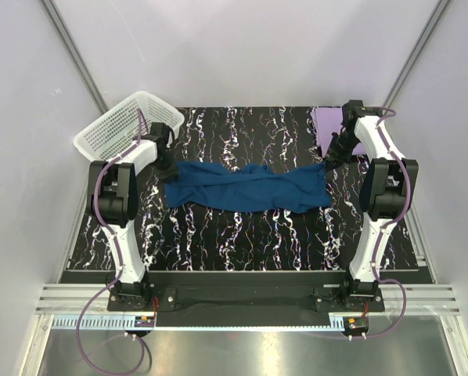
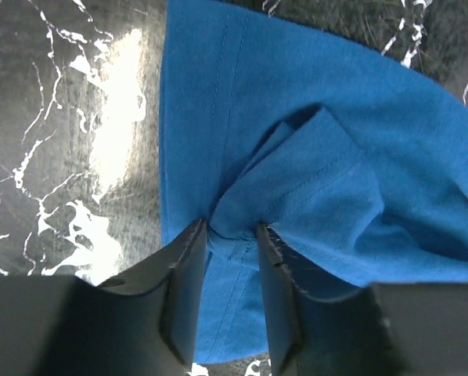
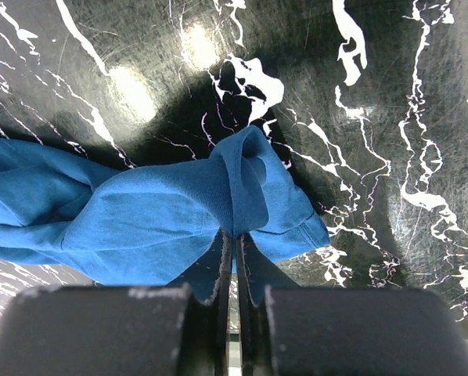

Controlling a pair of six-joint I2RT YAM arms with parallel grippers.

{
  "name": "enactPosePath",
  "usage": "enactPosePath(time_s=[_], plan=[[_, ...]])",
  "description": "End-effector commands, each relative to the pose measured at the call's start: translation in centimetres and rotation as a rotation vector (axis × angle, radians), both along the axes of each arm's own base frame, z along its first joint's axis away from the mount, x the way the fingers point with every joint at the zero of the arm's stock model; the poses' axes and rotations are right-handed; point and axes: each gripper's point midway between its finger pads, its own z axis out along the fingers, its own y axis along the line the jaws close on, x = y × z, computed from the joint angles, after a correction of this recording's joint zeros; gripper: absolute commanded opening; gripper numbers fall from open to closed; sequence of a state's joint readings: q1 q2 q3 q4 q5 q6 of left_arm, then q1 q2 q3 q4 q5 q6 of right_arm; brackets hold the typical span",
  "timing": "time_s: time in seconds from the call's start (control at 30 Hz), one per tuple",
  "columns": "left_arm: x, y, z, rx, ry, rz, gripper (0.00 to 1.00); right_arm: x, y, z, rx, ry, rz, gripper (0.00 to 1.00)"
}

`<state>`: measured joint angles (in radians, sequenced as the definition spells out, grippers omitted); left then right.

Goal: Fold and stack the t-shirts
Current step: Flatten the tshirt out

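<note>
Left gripper (image 2: 230, 229) and right gripper (image 3: 234, 236) each clamp one end of the blue t-shirt (image 1: 250, 188) stretched between them

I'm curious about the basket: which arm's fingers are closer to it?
Left. The left fingers pinch the blue shirt close by the basket; the right fingers grip its far end.

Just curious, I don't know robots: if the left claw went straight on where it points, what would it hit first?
The blue t-shirt: a bunched fold sits between the fingers of the left claw, so it would press into that cloth at once, then probably the black marbled table beneath.
</note>
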<state>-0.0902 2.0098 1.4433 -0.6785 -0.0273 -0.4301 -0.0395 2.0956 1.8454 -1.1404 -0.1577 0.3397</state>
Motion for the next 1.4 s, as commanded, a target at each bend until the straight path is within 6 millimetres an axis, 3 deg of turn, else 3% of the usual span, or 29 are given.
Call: enactPosePath(time_s=[0.0,0.1,0.2,0.37,0.63,0.87,1.1,1.3,1.33,1.37], plan=[[1.8,0.6,0.5,0.020,-0.046,0.024,0.24,1.0,0.3,1.8,0.023,-0.066,0.018,0.05],[2.0,0.7,1.0,0.023,-0.057,0.025,0.08,1.0,0.3,1.7,0.023,-0.063,0.020,0.06],[1.7,1.1,2.7,0.047,-0.079,0.029,0.00,0.8,0.3,1.4,0.023,-0.051,0.022,0.07],[0.7,1.6,5.6,0.070,-0.118,0.024,0.00,0.9,1.1,0.7,0.057,-0.038,0.036,0.09],[-1.2,0.1,5.9,0.011,-0.118,0.001,0.00,1.6,2.8,-0.2,0.158,-0.030,0.025,0.23],[-1.3,-1.2,6.3,-0.001,-0.131,-0.032,0.00,1.9,2.5,-1.7,0.141,-0.012,0.024,0.37],[-1.5,-1.7,6.5,-0.006,-0.133,-0.048,0.00,3.4,0.3,-2.4,0.024,-0.033,0.007,0.53],[-1.9,-1.6,6.4,0.003,-0.127,-0.057,0.00,6.2,-1.2,-2.9,-0.018,-0.122,-0.042,0.50],[-1.9,-1.6,6.4,-0.001,-0.130,-0.059,0.00,6.7,-1.4,-2.8,-0.029,-0.139,-0.046,0.47],[-2.0,-1.7,6.3,-0.003,-0.130,-0.060,0.00,7.5,-1.8,-2.7,-0.043,-0.163,-0.046,0.34]])
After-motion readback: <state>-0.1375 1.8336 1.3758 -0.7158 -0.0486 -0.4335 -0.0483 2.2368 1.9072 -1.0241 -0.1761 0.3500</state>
